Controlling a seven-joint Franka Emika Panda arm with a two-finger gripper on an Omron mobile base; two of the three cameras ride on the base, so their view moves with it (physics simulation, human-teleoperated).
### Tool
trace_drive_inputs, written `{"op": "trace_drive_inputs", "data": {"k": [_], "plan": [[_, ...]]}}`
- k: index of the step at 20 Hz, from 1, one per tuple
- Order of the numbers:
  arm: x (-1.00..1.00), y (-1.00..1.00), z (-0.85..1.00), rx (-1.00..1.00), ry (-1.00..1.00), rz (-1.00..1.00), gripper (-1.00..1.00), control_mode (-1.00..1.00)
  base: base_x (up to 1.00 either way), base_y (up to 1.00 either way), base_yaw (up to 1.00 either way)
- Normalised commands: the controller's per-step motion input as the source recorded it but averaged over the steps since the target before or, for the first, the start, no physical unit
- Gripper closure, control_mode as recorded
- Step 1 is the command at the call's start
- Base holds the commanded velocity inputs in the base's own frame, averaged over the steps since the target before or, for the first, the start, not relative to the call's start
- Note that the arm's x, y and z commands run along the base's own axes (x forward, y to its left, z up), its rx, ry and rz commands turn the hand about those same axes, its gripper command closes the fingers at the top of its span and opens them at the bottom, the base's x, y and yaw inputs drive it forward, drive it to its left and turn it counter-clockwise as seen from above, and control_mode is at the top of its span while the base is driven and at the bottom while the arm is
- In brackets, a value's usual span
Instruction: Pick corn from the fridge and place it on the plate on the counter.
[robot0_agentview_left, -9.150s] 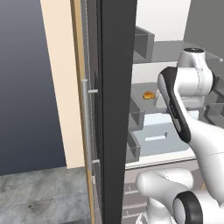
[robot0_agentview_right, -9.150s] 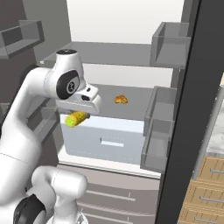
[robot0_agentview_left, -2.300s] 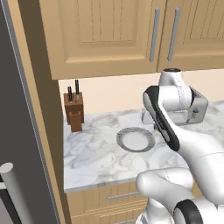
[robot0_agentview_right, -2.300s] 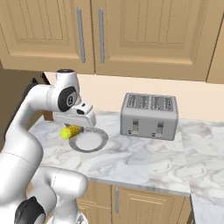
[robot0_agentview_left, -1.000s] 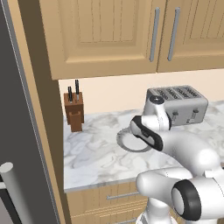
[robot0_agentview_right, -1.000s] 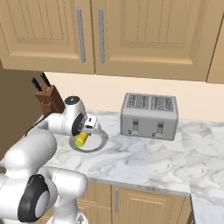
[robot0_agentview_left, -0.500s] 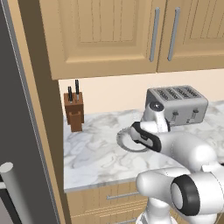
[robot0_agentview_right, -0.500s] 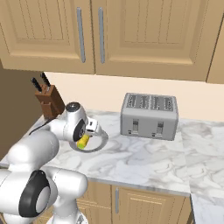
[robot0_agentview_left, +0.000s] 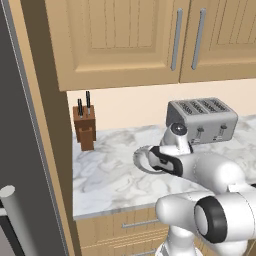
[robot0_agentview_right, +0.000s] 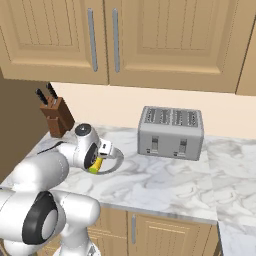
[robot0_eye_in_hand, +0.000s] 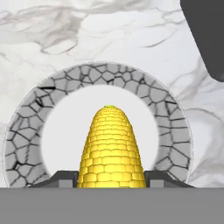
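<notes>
Corn (robot0_eye_in_hand: 110, 148) clamped between fingertips of gripper (robot0_eye_in_hand: 111, 178), jaws drawn narrow on cob. Cob seen in hand view over pale centre of plate (robot0_eye_in_hand: 171, 131), pointed end aimed across dish; contact with plate surface cannot be told. Plate set on marble counter (robot0_agentview_left: 107, 172), between knife block (robot0_agentview_left: 85, 127) and toaster (robot0_agentview_right: 171, 131). In right base view corn (robot0_agentview_right: 95, 166) seen low at plate rim (robot0_agentview_right: 116, 161). Fridge (robot0_agentview_left: 22, 165) edge seen at far left.
</notes>
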Motion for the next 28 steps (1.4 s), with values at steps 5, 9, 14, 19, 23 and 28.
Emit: {"op": "trace_drive_inputs", "data": {"k": [5, 9, 14, 19, 23, 28], "plan": [[0.28, 0.00, 0.00, 0.00, 0.00, 0.00, 1.00, -1.00, 0.00, 0.00, 0.00], [0.21, 0.00, -0.01, 0.00, 0.00, 0.00, 1.00, -1.00, 0.00, 0.00, 0.00], [0.15, 0.00, -0.13, 0.00, 0.00, 0.00, 1.00, -1.00, 0.00, 0.00, 0.00], [0.07, 0.00, -0.28, 0.00, 0.00, 0.00, 1.00, -1.00, 0.00, 0.00, 0.00], [0.04, 0.00, -0.18, 0.00, 0.00, 0.00, 1.00, -1.00, 0.00, 0.00, 0.00], [0.05, 0.00, -0.01, 0.00, 0.00, 0.00, 1.00, -1.00, 0.00, 0.00, 0.00]]}}
